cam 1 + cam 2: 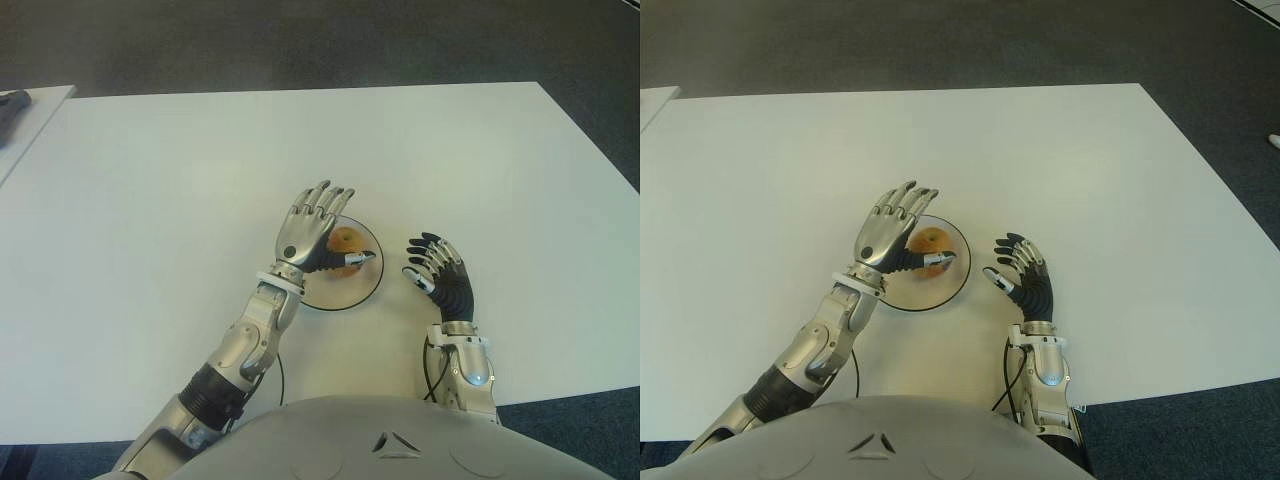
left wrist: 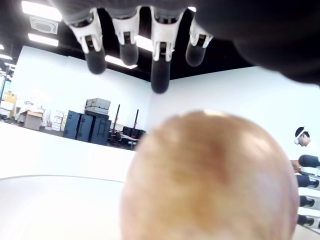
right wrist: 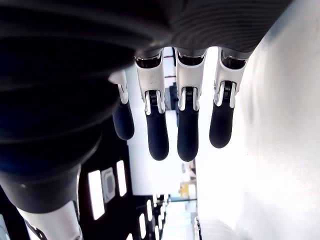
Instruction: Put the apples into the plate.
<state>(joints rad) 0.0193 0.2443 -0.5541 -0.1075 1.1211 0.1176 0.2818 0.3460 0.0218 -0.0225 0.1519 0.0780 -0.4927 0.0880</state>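
- an apple (image 1: 346, 243), orange-yellow with a reddish blush, sits in the plate (image 1: 368, 285), a shallow white round dish on the white desk (image 1: 150, 200).
- the left hand (image 1: 313, 228) is above the plate's left part, its palm turned toward the apple; the fingers (image 1: 330, 195) are stretched out long and spread, reaching past the plate's far rim, and they close on nothing.
- the left thumb (image 1: 352, 258) lies low along the near side of the apple; whether it touches the fruit cannot be told.
- in the left wrist view the apple (image 2: 210, 180) fills the foreground, with four fingertips (image 2: 159, 75) hanging straight and apart above it, clear of its skin.
- the right hand (image 1: 440, 272) shows just to the right of the plate, apart from it, palm turned toward the plate.
- its dark fingers (image 3: 158, 135) are extended side by side, loosely parted, holding nothing.
- only this one apple is in view.
- a dark object (image 1: 12, 102) shows at the far left edge on a neighbouring white surface; what it is cannot be told.
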